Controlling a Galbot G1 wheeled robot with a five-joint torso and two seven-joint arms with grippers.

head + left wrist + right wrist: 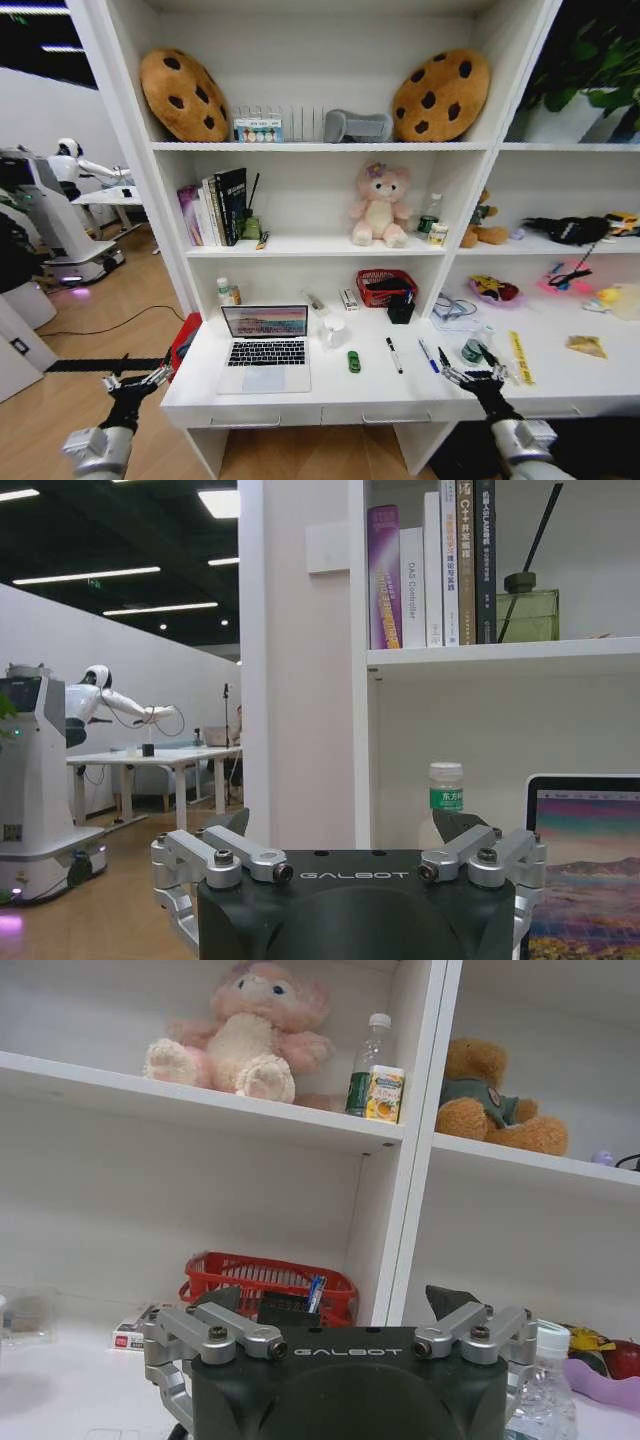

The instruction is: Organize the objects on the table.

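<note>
Taking the laptop (266, 348) as the landmark, the left gripper (133, 380) hangs nearest the camera, in front of the table's (300, 398) front edge and off to the laptop's left, over bare wooden floor. Its fingers are spread apart and hold nothing. In the left wrist view, the left gripper (355, 852) looks toward the laptop's lit screen (585, 855) and a small white bottle (444, 802) with a green label just left of it.

The right gripper (479, 378) hovers at the table's front edge, well to the laptop's right, with its fingers likewise spread and empty. In the right wrist view, the right gripper (350, 1322) faces a red basket (270, 1282) at the back of the table.

On the table, the laptop sits open near the left end with its screen glowing. Just right of it lies the tiny green toy car (354, 361), then a black pen (394, 355), then a blue pen (428, 356) farther right, near the right gripper. A long yellow ruler (521, 357) lies beyond that.

Behind the laptop's right corner stands a white mug (332, 331). Farther back stand the red basket (386, 287) and a black pen holder (401, 309).
</note>
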